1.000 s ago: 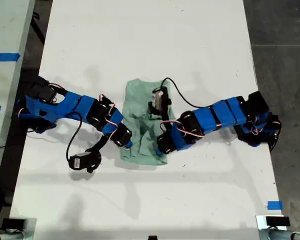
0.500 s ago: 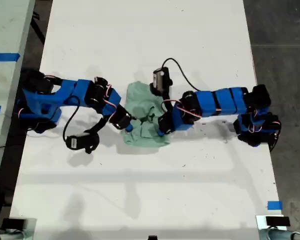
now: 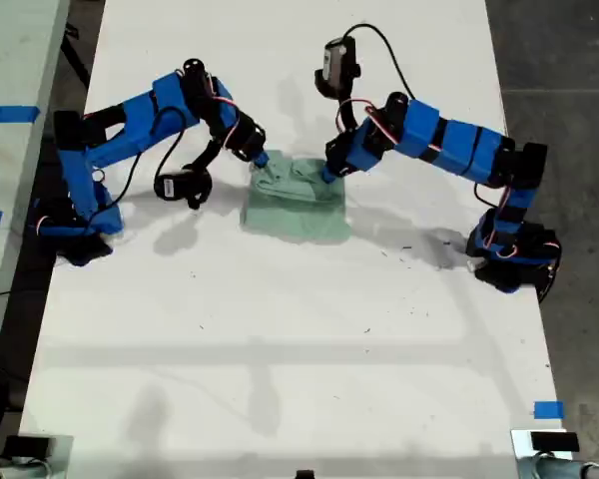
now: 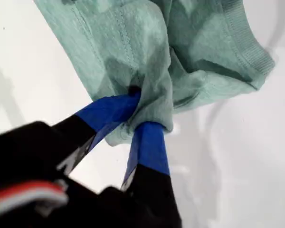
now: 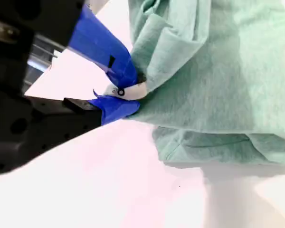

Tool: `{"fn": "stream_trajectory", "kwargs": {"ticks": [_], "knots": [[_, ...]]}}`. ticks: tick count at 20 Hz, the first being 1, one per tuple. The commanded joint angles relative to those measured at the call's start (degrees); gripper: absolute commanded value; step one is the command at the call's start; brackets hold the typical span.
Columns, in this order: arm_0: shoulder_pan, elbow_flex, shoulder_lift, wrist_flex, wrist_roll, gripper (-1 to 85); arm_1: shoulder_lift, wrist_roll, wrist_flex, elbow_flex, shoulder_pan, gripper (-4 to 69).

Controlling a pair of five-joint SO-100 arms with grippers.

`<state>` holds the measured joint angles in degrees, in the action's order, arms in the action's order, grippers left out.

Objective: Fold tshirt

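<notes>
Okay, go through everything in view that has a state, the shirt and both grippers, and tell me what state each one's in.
tshirt: folded over into a compact, wrinkled bundle on the white table, pinched at two spots.
My first gripper: shut on a bunched fold of the tshirt.
My second gripper: shut on an edge of the tshirt.

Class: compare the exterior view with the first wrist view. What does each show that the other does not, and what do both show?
Only the exterior view shows both blue arms, the whole white table and blue tape marks. Only the first wrist view shows, up close, my first gripper pinching a bunched fold, and the ribbed hem. Both show the tshirt on white tabletop.
</notes>
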<state>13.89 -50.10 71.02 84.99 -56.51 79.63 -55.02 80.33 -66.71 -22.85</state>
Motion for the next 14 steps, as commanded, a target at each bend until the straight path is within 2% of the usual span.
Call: {"fn": "stream_trajectory", "kwargs": {"ticks": [1,4,5,6,7,8,9,11,14], "knots": [[3.3,0.9,-4.9,-4.6,-3.8,0.0,5.3,-2.5,-10.0,-7.6,-3.2,-1.9],[8.3,1.6,-16.1,-11.2,-4.6,0.2,4.5,-3.3,-24.1,-21.7,-8.3,-0.5],[10.7,2.7,-19.3,-12.0,-4.3,1.4,3.8,-2.2,-26.7,-24.6,-10.5,6.5],[13.0,3.7,-21.2,-12.0,-2.7,13.2,3.1,-1.5,-27.6,-25.8,-12.5,19.9],[15.0,3.9,-21.3,-11.2,-1.3,21.5,2.8,-0.7,-27.2,-26.5,-14.0,29.8],[16.5,3.9,-19.5,-9.8,-0.5,25.1,3.8,-0.4,-25.0,-26.6,-15.1,35.8],[17.4,3.8,-16.5,-8.2,-0.1,27.7,5.6,-0.4,-23.6,-26.8,-15.6,38.7],[18.3,3.3,-8.9,-4.3,0.0,28.7,11.3,-0.2,-19.7,-26.5,-16.3,38.5],[18.3,1.8,4.7,0.5,0.0,24.5,23.8,0.3,-11.8,-26.0,-17.4,35.1]]}}
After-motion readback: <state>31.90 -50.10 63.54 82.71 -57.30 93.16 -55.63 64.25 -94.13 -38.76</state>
